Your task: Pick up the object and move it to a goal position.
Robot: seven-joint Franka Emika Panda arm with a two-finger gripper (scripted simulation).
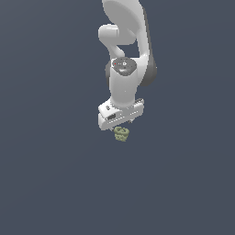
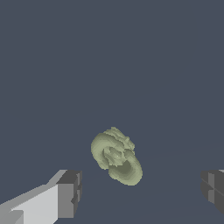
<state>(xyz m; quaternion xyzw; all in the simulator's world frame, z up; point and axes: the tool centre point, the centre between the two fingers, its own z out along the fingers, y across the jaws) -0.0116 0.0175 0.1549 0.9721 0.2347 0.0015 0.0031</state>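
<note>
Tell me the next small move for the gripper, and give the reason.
Probably lower the gripper a little further, then close. In the wrist view the fingers stand wide apart, with the olive-green object lying free on the surface, roughly between them but beyond the fingertips, and nothing is gripped.

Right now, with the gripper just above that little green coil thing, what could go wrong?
1. The object is lumpy and ridged, so the pads may catch on uneven faces and let it slip or twist out.
2. It is much narrower than the open gripper and seems off-centre toward one finger, so closing might nudge it sideways.
</note>
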